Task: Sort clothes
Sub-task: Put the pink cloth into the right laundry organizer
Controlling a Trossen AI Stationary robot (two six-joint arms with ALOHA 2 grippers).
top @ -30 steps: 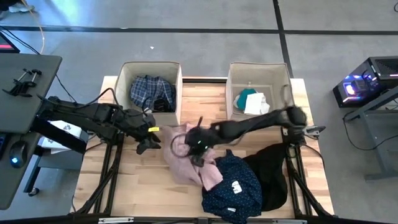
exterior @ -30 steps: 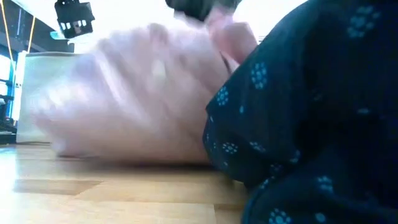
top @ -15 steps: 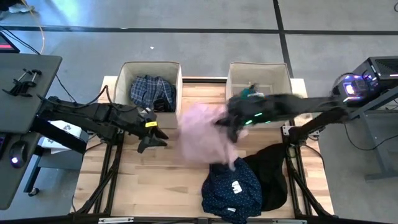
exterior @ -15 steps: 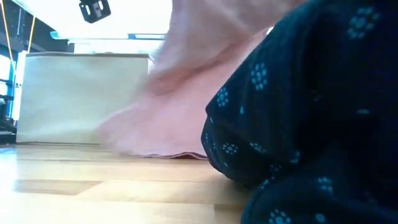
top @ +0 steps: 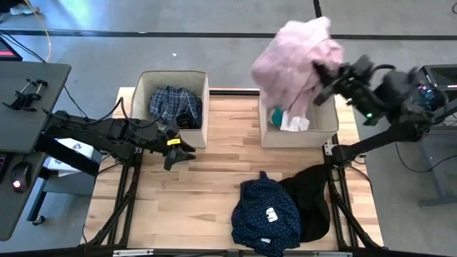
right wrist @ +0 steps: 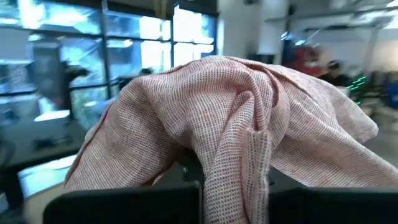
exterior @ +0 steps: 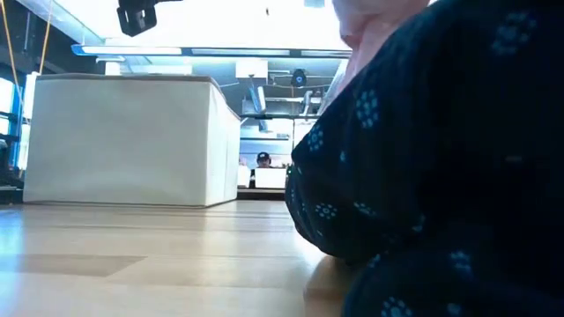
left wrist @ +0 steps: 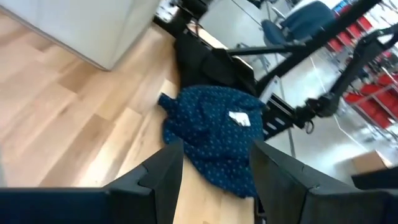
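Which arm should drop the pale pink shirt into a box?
Right. The right gripper is shut on the pale pink shirt, held above the right beige fabric box. The left gripper is open, empty, beside the left box.

You see a coarse-woven pink shirt (right wrist: pixel 224 118), matt beige fabric boxes (top: pixel 171 89), and a smooth, lightly glossy wood table (top: pixel 214 178).

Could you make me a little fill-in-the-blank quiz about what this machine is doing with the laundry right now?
1. The right gripper holds the pale ____ shirt above the right box.
2. The left box holds a blue ____ shirt.
3. On the table, the navy dotted shirt lies beside a ____ garment.
4. The left gripper is ____ and empty.

Missing words: pink; plaid; black; open
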